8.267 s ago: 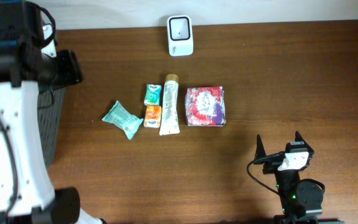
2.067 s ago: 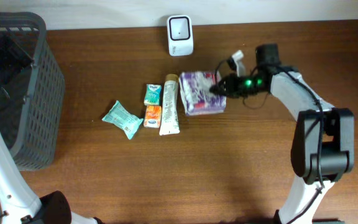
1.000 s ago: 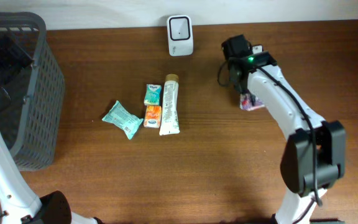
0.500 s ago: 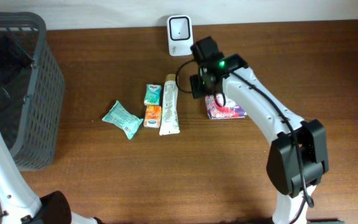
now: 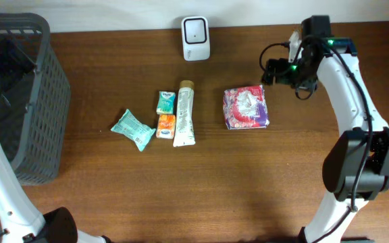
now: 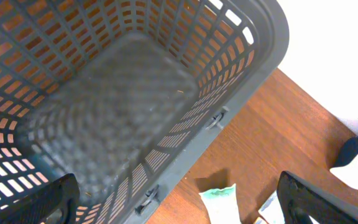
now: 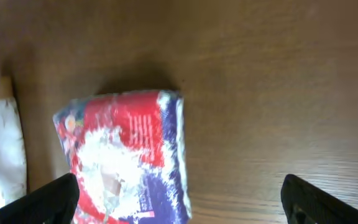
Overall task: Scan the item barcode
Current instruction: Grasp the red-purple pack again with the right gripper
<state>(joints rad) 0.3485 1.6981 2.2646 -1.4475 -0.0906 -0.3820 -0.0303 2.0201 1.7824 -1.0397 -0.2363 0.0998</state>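
Observation:
The white barcode scanner (image 5: 194,29) stands at the table's back edge. A red and purple pack (image 5: 246,107) lies flat on the wood, free of any grip. My right gripper (image 5: 275,71) hangs open up and to the right of it. In the right wrist view the pack (image 7: 123,155) lies below, toward the left of the open gripper (image 7: 188,202). My left gripper (image 6: 182,205) is open over the grey basket (image 6: 135,93) and holds nothing.
A teal packet (image 5: 132,128), a green pack (image 5: 165,102), an orange pack (image 5: 165,125) and a tube (image 5: 185,113) lie left of the red pack. The basket (image 5: 26,101) fills the table's left end.
The right gripper has opened and let go of the red and purple pack, which now lies right of the tube. The right arm has swung away to the right. The left arm is still.

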